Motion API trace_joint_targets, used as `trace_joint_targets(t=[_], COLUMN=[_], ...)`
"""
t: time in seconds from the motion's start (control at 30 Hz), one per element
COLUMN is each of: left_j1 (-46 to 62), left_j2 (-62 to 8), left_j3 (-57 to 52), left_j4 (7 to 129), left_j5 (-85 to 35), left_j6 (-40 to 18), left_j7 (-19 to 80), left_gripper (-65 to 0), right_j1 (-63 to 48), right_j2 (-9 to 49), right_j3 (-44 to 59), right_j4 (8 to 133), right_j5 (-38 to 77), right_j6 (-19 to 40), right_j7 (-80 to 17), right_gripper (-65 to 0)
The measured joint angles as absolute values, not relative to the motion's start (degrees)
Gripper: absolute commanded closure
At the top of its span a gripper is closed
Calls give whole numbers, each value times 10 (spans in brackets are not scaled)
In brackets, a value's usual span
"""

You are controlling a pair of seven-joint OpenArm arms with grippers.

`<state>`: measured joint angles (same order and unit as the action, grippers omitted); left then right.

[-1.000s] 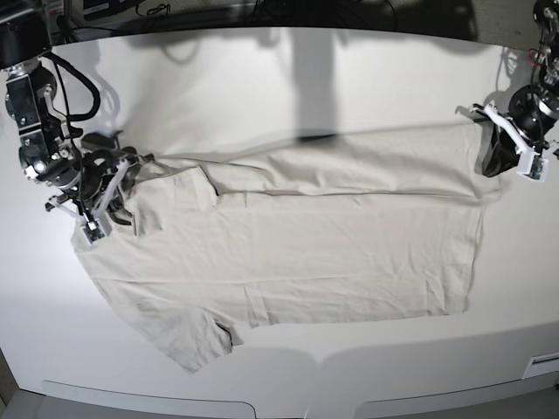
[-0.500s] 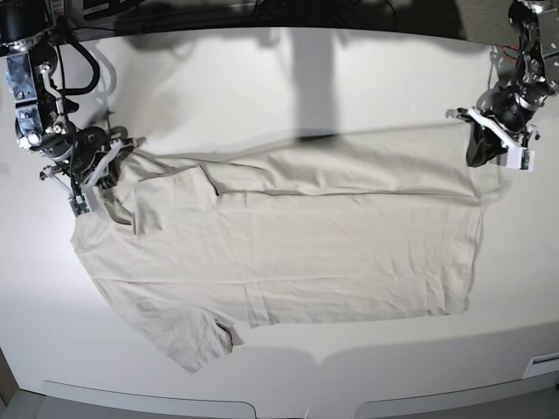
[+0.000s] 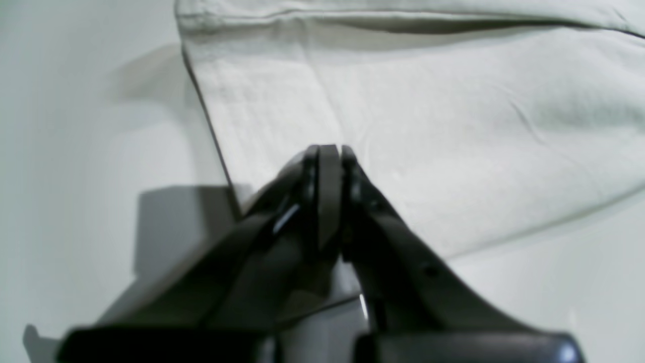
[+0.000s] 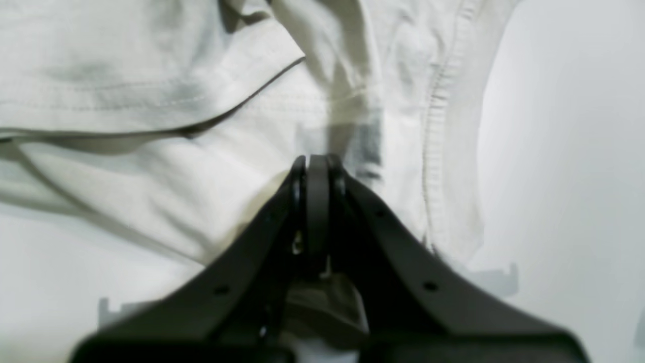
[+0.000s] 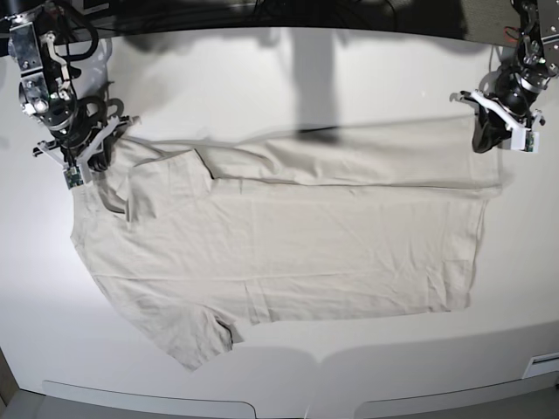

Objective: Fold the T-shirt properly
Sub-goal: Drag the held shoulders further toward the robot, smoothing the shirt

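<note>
The off-white T-shirt (image 5: 288, 244) lies spread on the white table, its far long side folded over toward the middle. My right gripper (image 5: 87, 164) is at the shirt's shoulder by the ribbed collar (image 4: 443, 126). Its jaws are shut, and a ridge of cloth (image 4: 327, 85) runs up to the tips (image 4: 316, 160). My left gripper (image 5: 489, 140) is at the far hem corner, also shut. A crease in the fabric (image 3: 327, 101) leads to its tips (image 3: 327, 148).
The near sleeve (image 5: 196, 340) lies flat toward the table's front edge. Bare white tabletop (image 5: 288, 78) surrounds the shirt on all sides. Dark equipment and cables (image 5: 262, 10) line the far edge.
Both grippers have moved toward the far edge of the table. The shirt's shoulder and folded far edge shifted a little that way with them. Both stayed shut.
</note>
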<state>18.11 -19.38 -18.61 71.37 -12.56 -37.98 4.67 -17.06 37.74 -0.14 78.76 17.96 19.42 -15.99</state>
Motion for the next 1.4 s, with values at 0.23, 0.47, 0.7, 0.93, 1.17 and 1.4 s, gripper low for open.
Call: trace_joint_targets(t=[0.23, 0.47, 0.7, 0.93, 1.17, 1.4], left_j1=[225, 274, 319, 376, 427, 311], left_j2=[-193, -195, -199, -198, -190, -132], left_j3=[-218, -264, -267, -269, -280, -269], left_j4=[717, 717, 720, 721, 849, 901], left_j5=[-141, -171, -181, -183, -178, -219], left_j6=[-395, -421, -420, -415, -396, -402], left_j7=[33, 35, 14, -33, 34, 100], left_gripper=[0, 0, 0, 0, 0, 0], right_j1=[-232, -283, -338, -371, -371, -370], right_j2=[378, 377, 378, 365, 357, 351], right_j3=[96, 152, 158, 168, 172, 172], right_j4=[788, 789, 792, 793, 794, 794], right_j5=[182, 197, 201, 197, 197, 196], right_j6=[229, 279, 286, 277, 276, 277], right_j7=[-141, -136, -110, -85, -82, -77], right_gripper=[0, 0, 0, 0, 0, 0])
